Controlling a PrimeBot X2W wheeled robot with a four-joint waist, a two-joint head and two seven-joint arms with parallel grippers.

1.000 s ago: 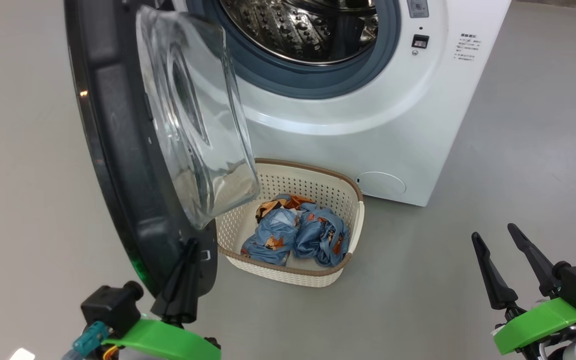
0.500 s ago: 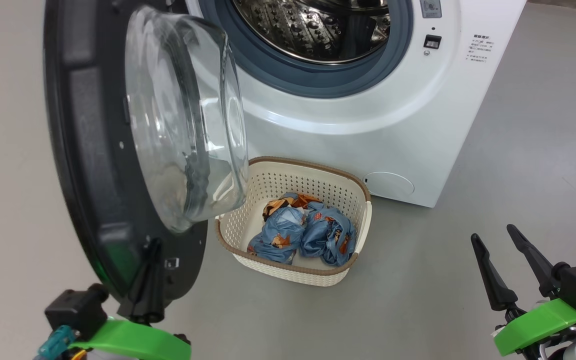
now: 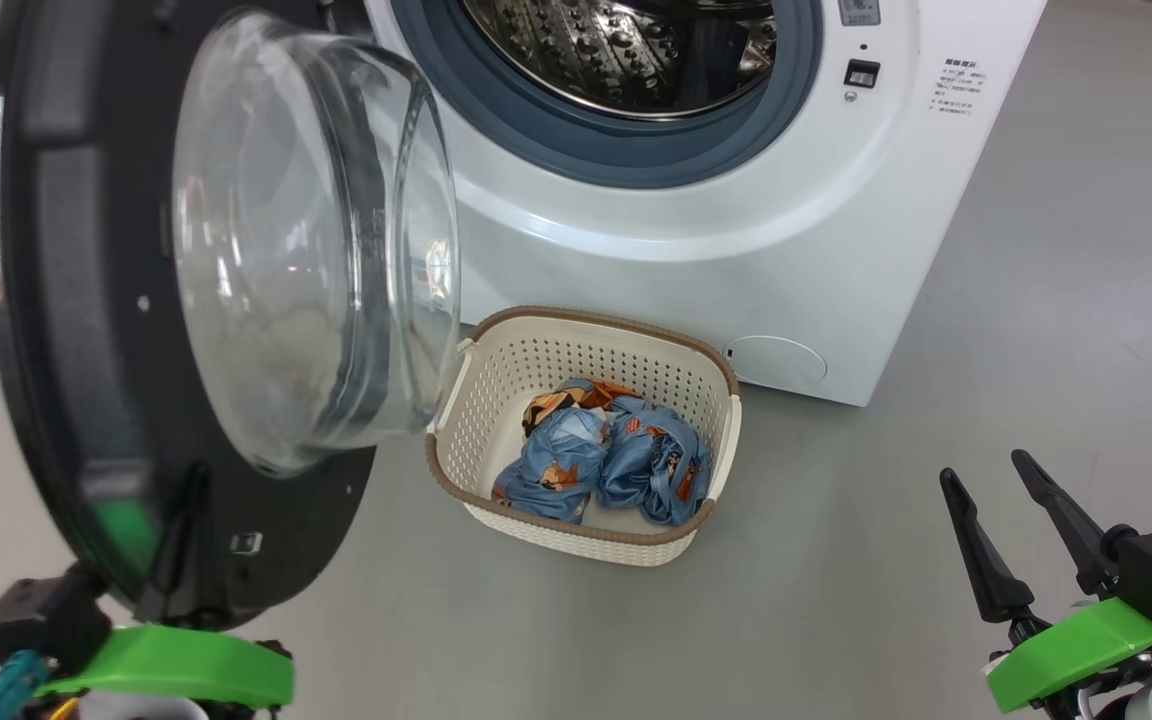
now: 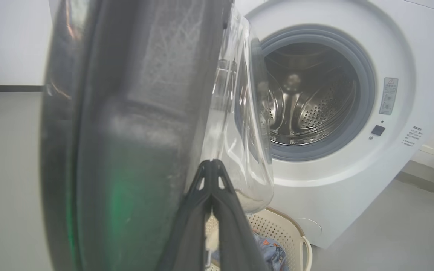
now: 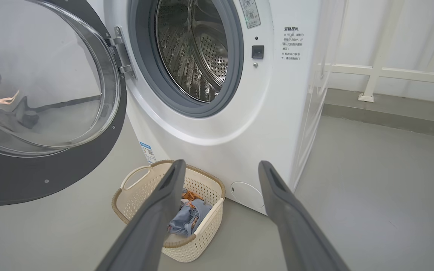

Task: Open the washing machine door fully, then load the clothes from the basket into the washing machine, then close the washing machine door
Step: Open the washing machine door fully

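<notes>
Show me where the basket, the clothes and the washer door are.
basket (image 3: 576, 360), head view, perforated back wall.
clothes (image 3: 651, 465), head view, right-hand blue bundle.
door (image 3: 276, 260), head view, clear glass bowl.

Door (image 4: 126, 150) blurred; drum (image 3: 626, 50) top cut off.

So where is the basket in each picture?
Head view: the basket is in the lower middle, on the floor, right of the open door.
Left wrist view: at the bottom edge, just right of the shut left hand, partly cut off.
Right wrist view: lower middle, partly behind a finger of the open right hand.
Shared landmark: the white washer stands right behind the basket in all three.
</notes>
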